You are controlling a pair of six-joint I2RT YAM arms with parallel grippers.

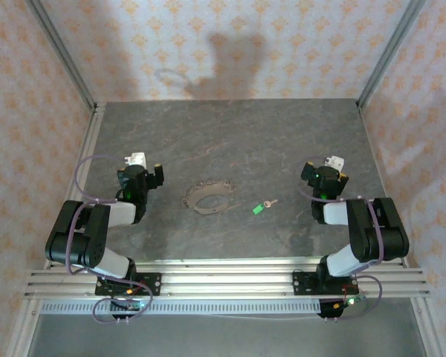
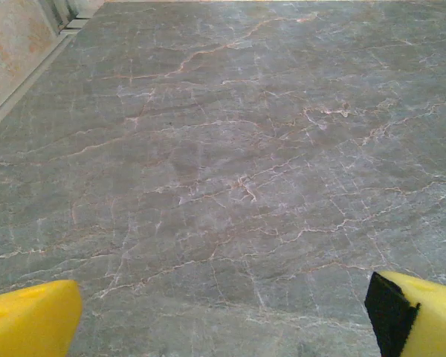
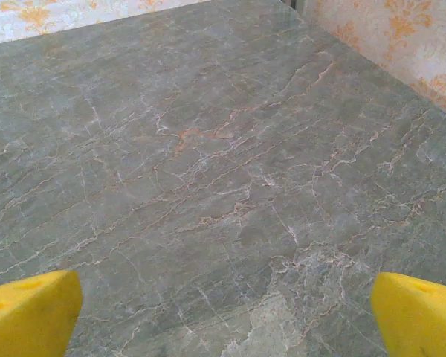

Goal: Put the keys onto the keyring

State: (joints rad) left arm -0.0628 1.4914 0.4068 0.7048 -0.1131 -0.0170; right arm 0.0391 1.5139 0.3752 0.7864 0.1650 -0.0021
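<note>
Left gripper (image 2: 224, 318): jaws spread wide, nothing between the yellow pads (image 2: 30, 321), bare table (image 1: 282, 141) underneath.
Right gripper (image 3: 224, 318): same story, wide open and empty, out on the right side.
Keyring (image 1: 208, 211): lying flat mid-table between the two arms, a touch nearer the left one.
Key (image 1: 262, 207): brass-coloured head, flat on the surface, near the ring's right side but not touching it.
Key handling: tiny, light and stiff by the look of it, and likely to skid on that hard top. Best pinched across the head.
Ring handling: thin, rigid-looking metal, probably light. The bumpy rim should give some bite, so clamp across one stretch of rim.
Progress: nothing lifted yet, both pieces apart.
</note>
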